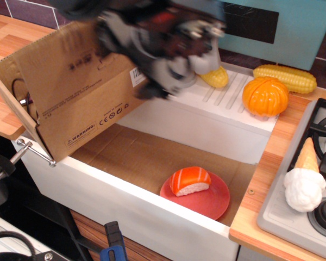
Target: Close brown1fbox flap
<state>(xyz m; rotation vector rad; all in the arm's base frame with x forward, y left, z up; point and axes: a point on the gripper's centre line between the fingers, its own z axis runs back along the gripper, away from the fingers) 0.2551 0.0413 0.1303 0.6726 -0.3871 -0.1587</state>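
Single oblique view over a toy kitchen counter. The brown1fbox (pixel 79 122) sits at the left end of the white sink basin (pixel 125 204), its printed side wall facing the camera with black symbols and a warning line; the flap (pixel 65 65) stands raised and tilted over the box opening, its printed face and a white barcode sticker (pixel 137 76) toward the viewer, so that most of the interior is covered; a dark cable shows through the gap at the left edge. The gripper (pixel 165 68) is motion-blurred at the flap's upper right edge, just beside or touching it; whether its jaws are apart or together cannot be told. Inside the basin, on a cardboard lining, a red plate (pixel 209 204) carries a piece of salmon sushi (pixel 189 180). On the ledge behind lie a yellow item (pixel 214 77), partly hidden by the arm, an orange pumpkin (pixel 265 96) and a corn cob (pixel 285 78). At right, an ice-cream cone (pixel 303 176) lies on the stove (pixel 315 147).
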